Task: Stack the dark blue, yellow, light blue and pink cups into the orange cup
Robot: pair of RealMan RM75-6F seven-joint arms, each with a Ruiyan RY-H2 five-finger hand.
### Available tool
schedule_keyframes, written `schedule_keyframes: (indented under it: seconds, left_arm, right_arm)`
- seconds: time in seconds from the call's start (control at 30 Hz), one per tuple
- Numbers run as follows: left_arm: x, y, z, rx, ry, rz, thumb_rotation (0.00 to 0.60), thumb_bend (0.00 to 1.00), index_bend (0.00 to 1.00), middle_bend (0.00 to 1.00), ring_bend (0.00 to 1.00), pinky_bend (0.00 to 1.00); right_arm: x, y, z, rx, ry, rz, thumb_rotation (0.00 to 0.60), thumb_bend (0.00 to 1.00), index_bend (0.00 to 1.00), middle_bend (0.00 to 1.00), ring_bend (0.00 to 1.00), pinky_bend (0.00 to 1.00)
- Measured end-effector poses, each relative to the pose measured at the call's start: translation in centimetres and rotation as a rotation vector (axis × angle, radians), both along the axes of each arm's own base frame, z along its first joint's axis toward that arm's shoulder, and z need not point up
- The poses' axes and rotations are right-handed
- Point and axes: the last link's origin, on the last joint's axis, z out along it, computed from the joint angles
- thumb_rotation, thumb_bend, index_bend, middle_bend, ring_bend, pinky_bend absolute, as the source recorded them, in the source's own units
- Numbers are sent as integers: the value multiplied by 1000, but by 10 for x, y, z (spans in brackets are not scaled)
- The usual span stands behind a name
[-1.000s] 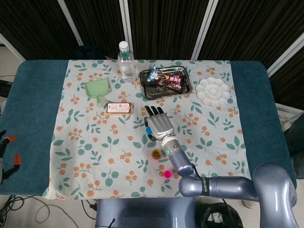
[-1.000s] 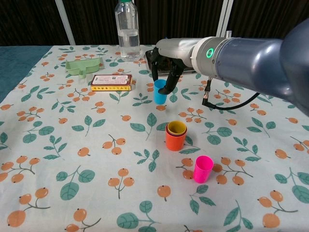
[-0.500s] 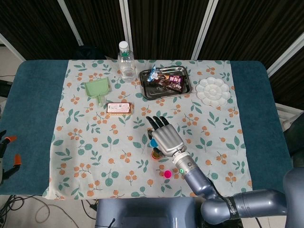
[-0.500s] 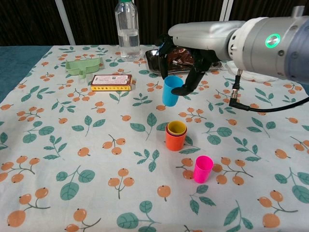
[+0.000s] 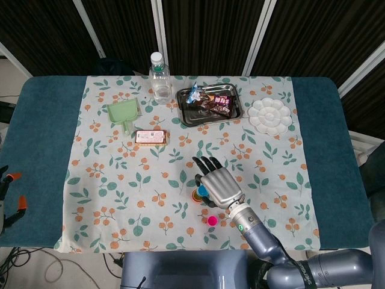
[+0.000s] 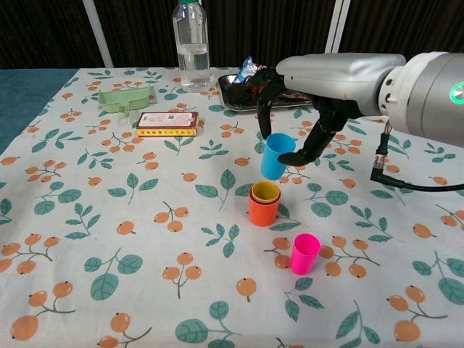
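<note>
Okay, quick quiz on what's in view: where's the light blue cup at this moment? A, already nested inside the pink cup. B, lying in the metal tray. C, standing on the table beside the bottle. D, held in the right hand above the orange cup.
D: the right hand holds the light blue cup in its fingers, lifted just above the orange cup.

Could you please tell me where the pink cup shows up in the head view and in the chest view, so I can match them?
Head view: pink cup near the bottom centre, just below the right hand.
Chest view: pink cup right of centre, low, standing upright.
Shared landmark: the orange cup, a yellow cup nested inside it, stands just up and left of it.
</note>
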Motion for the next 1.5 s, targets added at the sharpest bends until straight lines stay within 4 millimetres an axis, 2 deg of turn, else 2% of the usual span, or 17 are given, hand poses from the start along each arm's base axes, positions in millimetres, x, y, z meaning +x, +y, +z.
schedule_keyframes:
  seconds: [0.57,1.1,1.2,1.27,1.37,1.5]
  left_arm:
    - [0,0,0,0,3,0,600,467,253,62,0,69]
    - [0,1,0,1,3,1,600,468,253,62,0,69]
    - [0,1,0,0,4,1,600,468,253,62,0,69]
    - [0,0,0,0,4,1,600,467,253,62,0,69]
    - [0,1,0,1,4,1,600,468,253,62,0,69]
    - [0,1,0,1,3,1,600,468,254,64,0,69]
  right_arm:
    - [-6,5,-25,9,0,2,600,398,494,0,31,112]
    - [-13,-3,-37,14,17,-37,600,398,492,0,31,112]
    - [-14,-2,-39,25,24,-38,600,398,397,0,31,112]
    - [-15,-1,-40,33,28,-38,600,397,273,0,31,112]
    - [-16,0,-41,44,40,-37,600,398,158,0,24,112]
    - [-20,2,-40,64,71,-34,600,397,119,0,22,112]
